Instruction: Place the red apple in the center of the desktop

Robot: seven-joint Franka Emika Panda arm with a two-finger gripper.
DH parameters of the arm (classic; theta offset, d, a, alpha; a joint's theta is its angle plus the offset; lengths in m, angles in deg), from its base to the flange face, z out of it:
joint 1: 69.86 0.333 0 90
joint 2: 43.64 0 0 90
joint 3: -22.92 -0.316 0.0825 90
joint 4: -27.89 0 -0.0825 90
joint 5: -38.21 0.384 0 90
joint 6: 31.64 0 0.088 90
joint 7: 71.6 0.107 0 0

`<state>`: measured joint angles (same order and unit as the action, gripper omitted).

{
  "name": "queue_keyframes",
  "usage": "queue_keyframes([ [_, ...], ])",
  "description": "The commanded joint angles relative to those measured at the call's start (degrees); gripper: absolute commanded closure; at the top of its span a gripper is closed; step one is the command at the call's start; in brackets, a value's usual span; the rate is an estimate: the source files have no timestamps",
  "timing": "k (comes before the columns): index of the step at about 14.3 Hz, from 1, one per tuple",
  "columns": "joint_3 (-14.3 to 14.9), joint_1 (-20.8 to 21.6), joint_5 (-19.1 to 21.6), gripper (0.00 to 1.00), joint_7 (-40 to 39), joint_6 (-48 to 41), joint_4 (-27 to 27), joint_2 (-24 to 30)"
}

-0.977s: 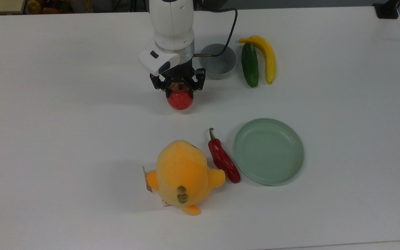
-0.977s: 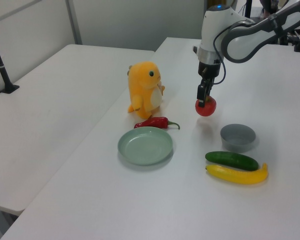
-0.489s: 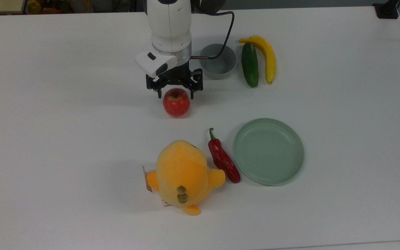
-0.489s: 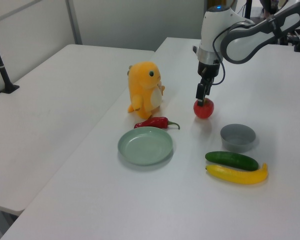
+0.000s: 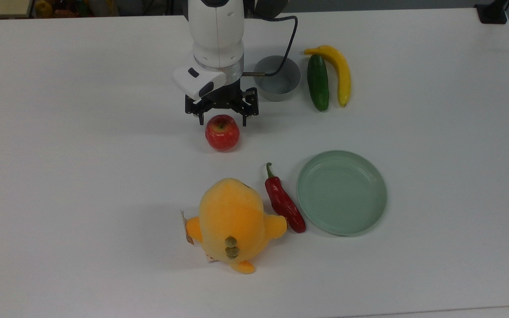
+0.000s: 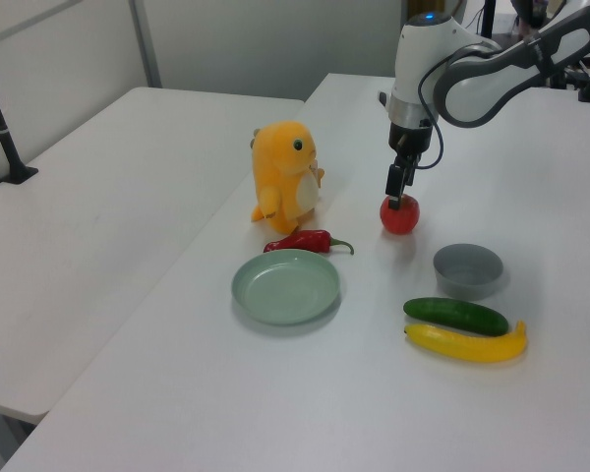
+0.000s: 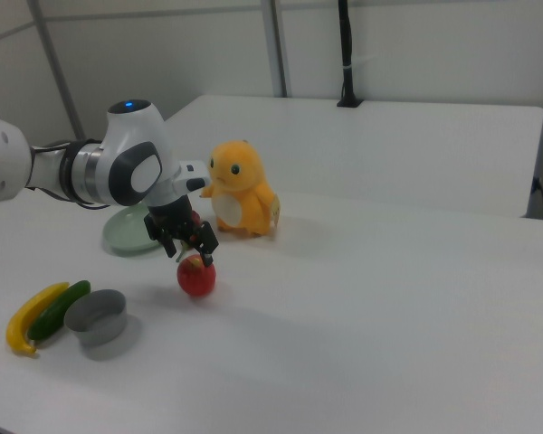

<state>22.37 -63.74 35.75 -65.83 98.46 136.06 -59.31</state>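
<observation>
White rounded arm [image 5: 216,31] — grey joints, black end effector [image 5: 222,115], black cable [image 5: 290,42].

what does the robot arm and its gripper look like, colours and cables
A glossy white arm with dark grey joint bands, a silver wrist ring and a blue light on top. A thin black cable loops beside it. The black gripper has short black fingers.

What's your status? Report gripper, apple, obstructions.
Gripper open, just above the red apple. Apple resting on the desktop, near centre. Nothing in the way.
</observation>
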Motion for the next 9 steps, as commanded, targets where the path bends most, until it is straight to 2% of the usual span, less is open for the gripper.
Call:
queue_keyframes([
  [1,0.37,0.65,-0.89,0.00,0.74,-8.22,-2.95,2.13],
  [3,0.46,0.82,-0.89,0.00,0.83,-21.84,-9.62,3.79],
  [4,0.46,0.82,-0.89,0.00,0.91,-25.55,-10.52,5.81],
  [6,0.38,0.82,-0.89,0.00,1.53,-27.70,-10.09,9.68],
  [9,0.38,0.82,-0.63,0.00,5.38,-27.35,-10.18,11.97],
])
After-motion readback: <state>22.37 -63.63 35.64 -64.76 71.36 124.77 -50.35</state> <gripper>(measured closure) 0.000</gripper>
